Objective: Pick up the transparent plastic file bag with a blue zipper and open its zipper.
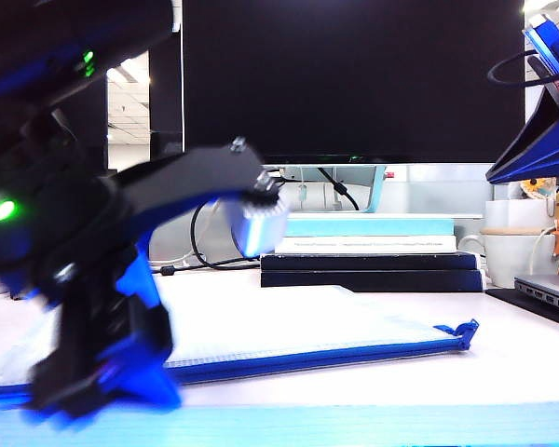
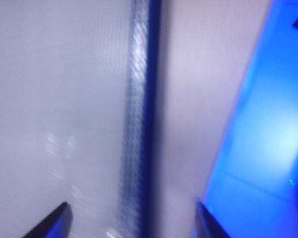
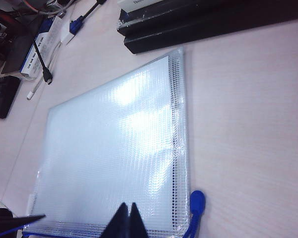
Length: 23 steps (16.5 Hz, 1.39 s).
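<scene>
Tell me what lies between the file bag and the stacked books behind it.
Only bare table. In the right wrist view, the file bag ends just short of the stacked books, with a thin strip of tabletop between them; the exterior view agrees.

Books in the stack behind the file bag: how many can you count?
4, stacked flat behind the file bag: light blue book on top, white book under it, then two dark books at the bottom. Others may be hidden.

An office desk: monitor (image 1: 354,79), stacked books (image 1: 373,251), laptop (image 1: 545,296), keyboard (image 3: 1,95).
</scene>
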Available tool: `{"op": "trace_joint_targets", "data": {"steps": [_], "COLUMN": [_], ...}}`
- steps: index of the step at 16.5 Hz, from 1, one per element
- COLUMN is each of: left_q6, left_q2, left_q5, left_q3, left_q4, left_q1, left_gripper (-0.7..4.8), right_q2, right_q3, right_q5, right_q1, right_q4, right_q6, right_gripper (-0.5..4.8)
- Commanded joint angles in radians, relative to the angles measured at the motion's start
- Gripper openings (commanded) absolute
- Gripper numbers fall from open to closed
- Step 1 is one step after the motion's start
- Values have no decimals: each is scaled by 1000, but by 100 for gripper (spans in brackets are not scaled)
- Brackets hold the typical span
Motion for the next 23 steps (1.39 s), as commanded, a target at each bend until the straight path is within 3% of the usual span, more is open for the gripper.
{"op": "trace_joint_targets", "data": {"steps": [1, 9, 10, 11, 12, 15, 18, 19, 21, 22, 23], "left_q6": [-44, -40, -35, -34, -25, -20, 0, 10, 29, 34, 54], "left_q2": [2, 114, 116, 116, 116, 116, 113, 111, 82, -2, -91], "left_q5": [46, 11, 0, -14, -13, -15, -40, -40, -58, -75, -75], "left_q3": [55, 54, 54, 55, 57, 132, 221, 235, 306, 367, 383], "left_q4": [31, 4, -2, -6, -12, -56, -81, -94, -214, -322, -339], "left_q1": [-5, 27, 33, 40, 48, 54, 54, 54, 54, 54, 55], "left_gripper": [330, 267, 224, 70, 6, -7, -7, -7, -7, -7, -7], "right_q2": [-2, -2, -2, -2, -2, -2, -2, -2, -2, -2, -2], "right_q3": [3, 3, 3, 3, 3, 3, 3, 3, 3, 3, 3], "right_q5": [-8, -3, -3, -3, -4, -7, -86, -88, -98, -101, -102], "right_q1": [0, 0, 0, 0, 0, 0, 0, 0, 0, 0, 0], "right_q4": [-9, -4, -4, -4, -4, -5, -11, -12, -19, -22, -40], "right_q6": [-20, -32, -32, -32, -32, -31, -15, -16, -17, -41, -94], "right_gripper": [-9, -8, -8, -8, -8, -8, 1, 18, 139, 149, 149]}}
